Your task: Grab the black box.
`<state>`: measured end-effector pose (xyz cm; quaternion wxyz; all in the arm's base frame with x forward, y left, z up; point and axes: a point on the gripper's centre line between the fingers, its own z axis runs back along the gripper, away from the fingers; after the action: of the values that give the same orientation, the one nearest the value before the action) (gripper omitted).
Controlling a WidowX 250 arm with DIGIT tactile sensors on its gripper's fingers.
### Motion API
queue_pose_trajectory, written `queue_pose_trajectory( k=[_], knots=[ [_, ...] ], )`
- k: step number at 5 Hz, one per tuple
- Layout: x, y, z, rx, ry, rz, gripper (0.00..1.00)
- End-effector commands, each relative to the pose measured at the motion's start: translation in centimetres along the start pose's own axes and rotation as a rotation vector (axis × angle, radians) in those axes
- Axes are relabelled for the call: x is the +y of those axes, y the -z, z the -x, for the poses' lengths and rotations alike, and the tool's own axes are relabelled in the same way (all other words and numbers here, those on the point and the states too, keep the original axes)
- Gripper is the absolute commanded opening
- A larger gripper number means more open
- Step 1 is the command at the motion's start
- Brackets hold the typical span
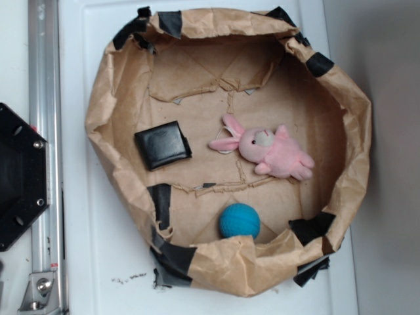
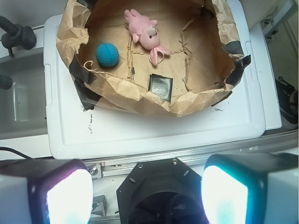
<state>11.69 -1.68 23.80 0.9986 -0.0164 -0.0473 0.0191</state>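
A white tabletop (image 1: 98, 249) carried a crumpled brown paper basin (image 1: 118, 85) patched with black tape strips (image 1: 161, 203). The black box (image 1: 163, 144) lay flat on the basin's floor near its left wall, untouched. To its right lay a pink plush rabbit (image 1: 269, 151), and a teal ball (image 1: 239, 220) sat by the near wall. The gripper (image 2: 147, 196) hung well back above the black hexagonal plate (image 1: 20, 177), spread wide and empty.

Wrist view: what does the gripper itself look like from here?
Only the two fingers show, blurred at the bottom edge: dark blocky outer shells with pale pads glowing whitish, tinged pink on one and teal on the other. The gripper frames a black hexagonal plate. No cables or markings visible on it.
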Motion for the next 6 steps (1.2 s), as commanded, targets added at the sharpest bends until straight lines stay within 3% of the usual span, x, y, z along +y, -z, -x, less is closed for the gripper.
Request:
queue_pose_trajectory(
  k=[1, 2, 3, 5, 6],
  knots=[
    [0.0, 0.0, 0.0, 0.0, 0.0, 0.0, 1.0],
    [1.3, 3.4, -3.2, 0.057, -0.047, 0.017, 1.0],
    [1.7, 3.2, -2.8, 0.11, -0.024, 0.029, 1.0],
    [1.7, 3.2, -2.8, 0.11, -0.024, 0.029, 1.0],
    [3.8, 6.2, -6.9, 0.024, -0.111, -0.025, 1.0]
  ],
)
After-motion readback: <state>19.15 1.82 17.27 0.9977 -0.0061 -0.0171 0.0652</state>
